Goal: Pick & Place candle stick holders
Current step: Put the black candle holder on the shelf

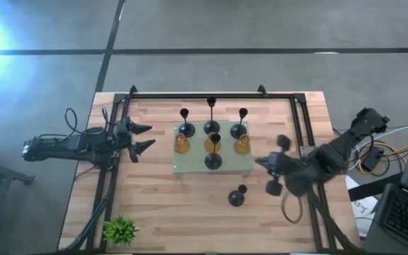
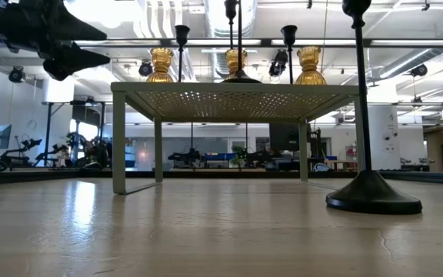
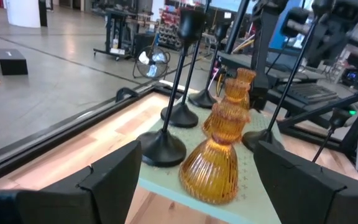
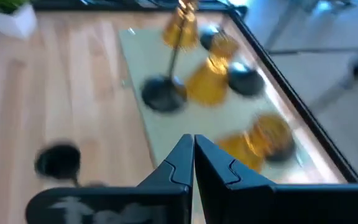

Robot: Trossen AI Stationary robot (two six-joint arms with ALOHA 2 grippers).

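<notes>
Amber and black candle stick holders [image 1: 212, 144] crowd the mat [image 1: 190, 166]; 1 black holder [image 1: 236, 196] stands on the bench [image 1: 161, 212]. Only my wrist view shows my right claw [image 4: 194, 149] pressed together, empty; my left claw [image 1: 142, 138] is spread.

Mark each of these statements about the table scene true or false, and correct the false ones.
1. Three amber-orange ribbed glass candle holders stand on the pale green perforated mat. True.
2. Every black dome-based candle stick holder stands on the mat. False: one black holder stands on the bare wooden table, off the mat.
3. The left hand is open. True.
4. The right hand grips an amber holder. False: its fingers are shut together on nothing.
5. The small green plant sits on the mat. False: it sits near the table's corner, apart from the mat.
</notes>
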